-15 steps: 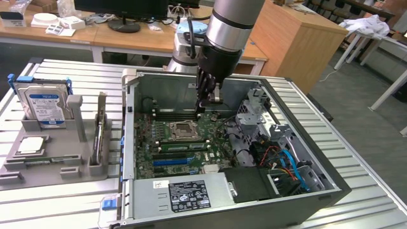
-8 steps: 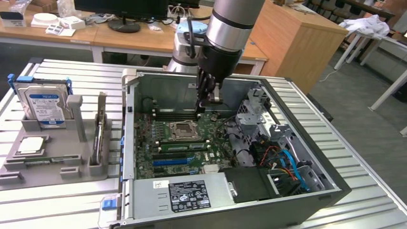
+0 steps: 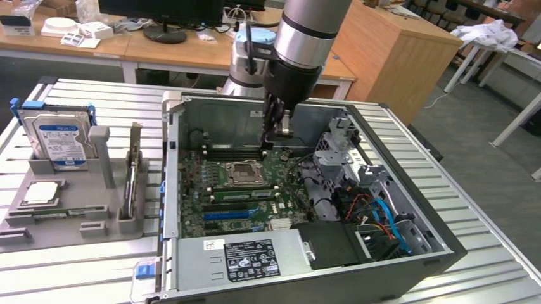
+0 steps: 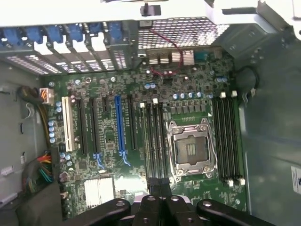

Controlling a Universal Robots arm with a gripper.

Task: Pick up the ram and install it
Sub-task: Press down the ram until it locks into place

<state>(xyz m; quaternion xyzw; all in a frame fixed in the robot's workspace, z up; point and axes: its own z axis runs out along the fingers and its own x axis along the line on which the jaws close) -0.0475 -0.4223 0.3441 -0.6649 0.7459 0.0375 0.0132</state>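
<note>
1. Tool (image 3: 277,135): we see it lowered inside the open computer case (image 3: 439,247), above the motherboard (image 3: 222,190), near the memory slots in front of the processor socket (image 3: 242,171). In the wrist view the tool (image 4: 161,188) has its fingers pressed fully together.
2. Grip: the closed fingers hold nothing.
3. Ram (image 3: 243,194): we note a long narrow green stick seated across the board just in front of the socket, toward the blue slot (image 3: 227,214).
4. Surface (image 3: 85,278): a ribbed metal top carries the case and, at the exterior view's left, a grey holder tray (image 3: 50,221).
5. Tray contents: a hard drive (image 3: 61,140) standing upright, and a square silver chip (image 3: 40,193) lying flat.
</note>
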